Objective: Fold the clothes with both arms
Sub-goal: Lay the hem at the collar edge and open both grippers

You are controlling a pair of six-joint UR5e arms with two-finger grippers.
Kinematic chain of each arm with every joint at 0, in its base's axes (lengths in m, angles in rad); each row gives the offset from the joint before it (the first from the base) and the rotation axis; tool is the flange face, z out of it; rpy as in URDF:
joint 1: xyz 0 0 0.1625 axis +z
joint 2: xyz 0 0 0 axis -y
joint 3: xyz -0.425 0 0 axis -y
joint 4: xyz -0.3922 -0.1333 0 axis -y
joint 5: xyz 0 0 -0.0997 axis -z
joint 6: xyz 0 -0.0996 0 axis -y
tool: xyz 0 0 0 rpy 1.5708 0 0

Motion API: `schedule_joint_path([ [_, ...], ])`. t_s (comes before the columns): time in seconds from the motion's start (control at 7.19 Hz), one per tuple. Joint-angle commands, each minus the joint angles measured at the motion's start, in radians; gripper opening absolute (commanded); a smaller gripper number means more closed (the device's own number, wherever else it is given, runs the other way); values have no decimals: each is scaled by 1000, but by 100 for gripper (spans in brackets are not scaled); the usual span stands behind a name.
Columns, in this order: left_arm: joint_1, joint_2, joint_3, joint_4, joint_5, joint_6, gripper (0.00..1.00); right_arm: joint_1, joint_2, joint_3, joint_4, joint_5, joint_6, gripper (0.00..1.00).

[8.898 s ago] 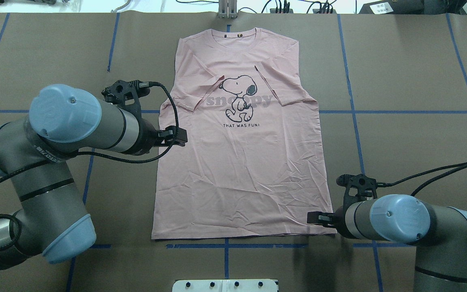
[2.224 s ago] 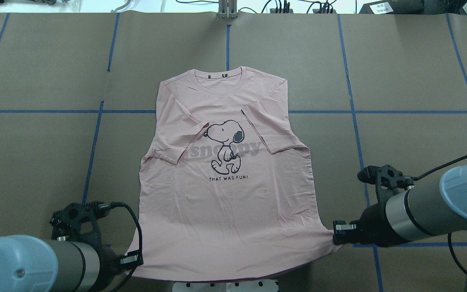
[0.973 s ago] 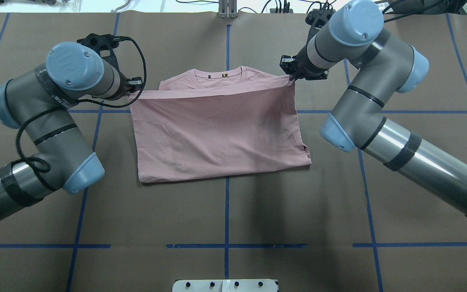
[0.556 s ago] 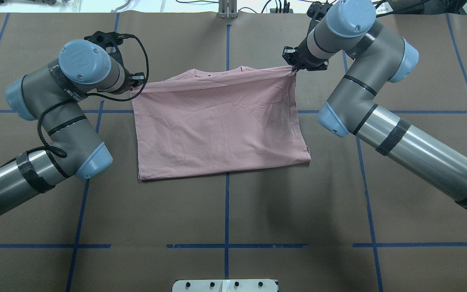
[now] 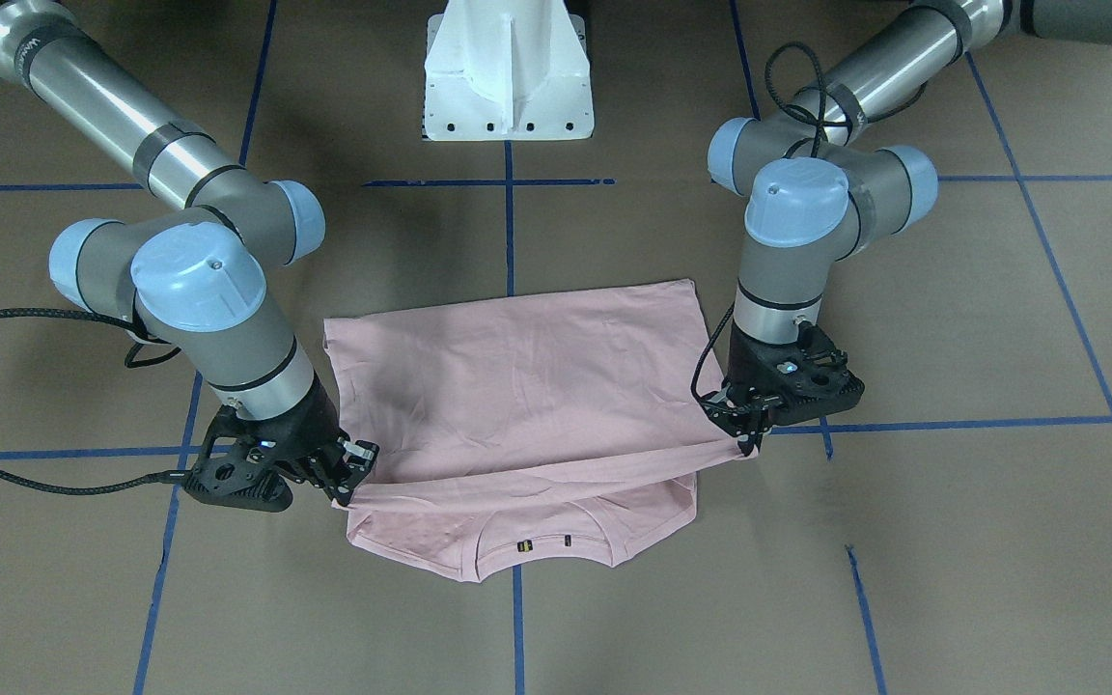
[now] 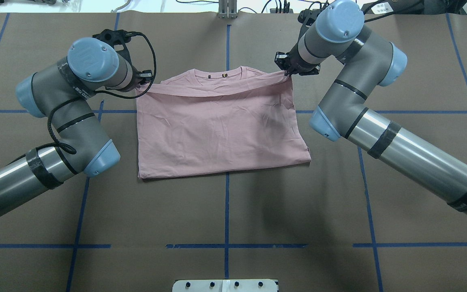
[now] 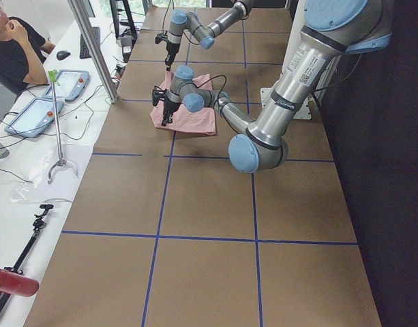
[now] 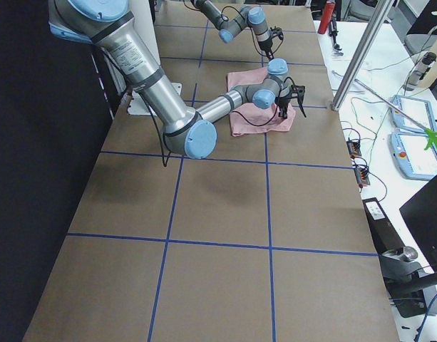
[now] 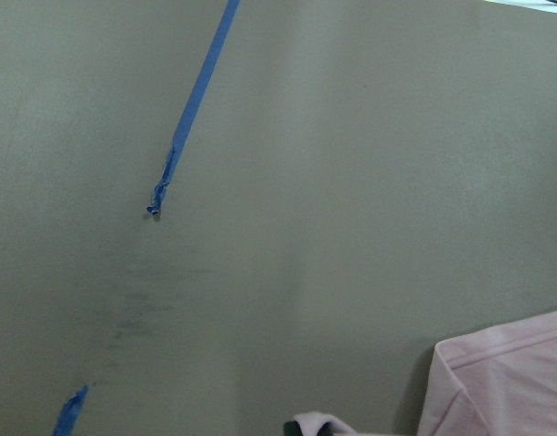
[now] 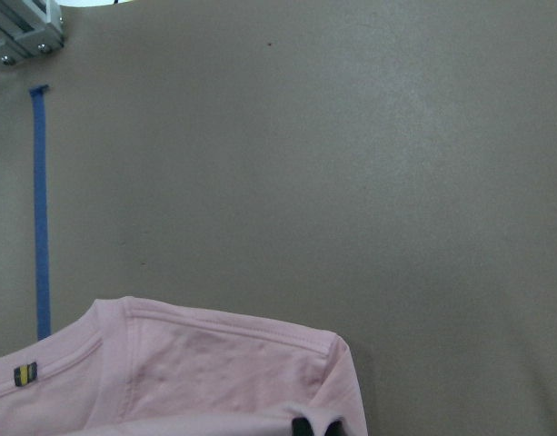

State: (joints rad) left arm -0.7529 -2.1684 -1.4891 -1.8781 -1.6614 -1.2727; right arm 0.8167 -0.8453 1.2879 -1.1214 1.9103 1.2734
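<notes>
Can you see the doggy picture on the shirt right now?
No, the pink T-shirt is folded over on itself, so only plain pink cloth faces up in the overhead view.

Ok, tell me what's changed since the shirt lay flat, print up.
The left gripper and right gripper each took a hem corner of the T-shirt, dragged it toward the robot, then carried the hem over the print up to the collar, folding it in half, plain side up. The collar end still points away from the robot.

Left arm (image 6: 71,125), right arm (image 6: 399,148): grey metal tubes, light blue joint caps, black tape bands, braided black cables
</notes>
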Motion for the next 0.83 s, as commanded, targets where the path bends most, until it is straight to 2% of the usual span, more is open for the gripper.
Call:
schedule_joint_path([
  [0.0, 1, -5, -2, -3, -1, -1, 3, -11, -11, 5, 6, 1, 0, 24],
  [0.14, 1, -4, 3, -4, 2, -4, 80, -10, -15, 4, 27, 0, -6, 99],
  [0.28, 1, -4, 3, 2, 2, -4, 100, -5, -15, 4, 38, 3, -35, 100],
  [0.56, -2, -2, 0, 2, 0, -1, 100, 1, -15, 13, 37, 15, -40, 100],
  [0.7, -3, -2, -6, 7, 0, 3, 100, -1, -35, 52, 25, 42, -28, 100],
])
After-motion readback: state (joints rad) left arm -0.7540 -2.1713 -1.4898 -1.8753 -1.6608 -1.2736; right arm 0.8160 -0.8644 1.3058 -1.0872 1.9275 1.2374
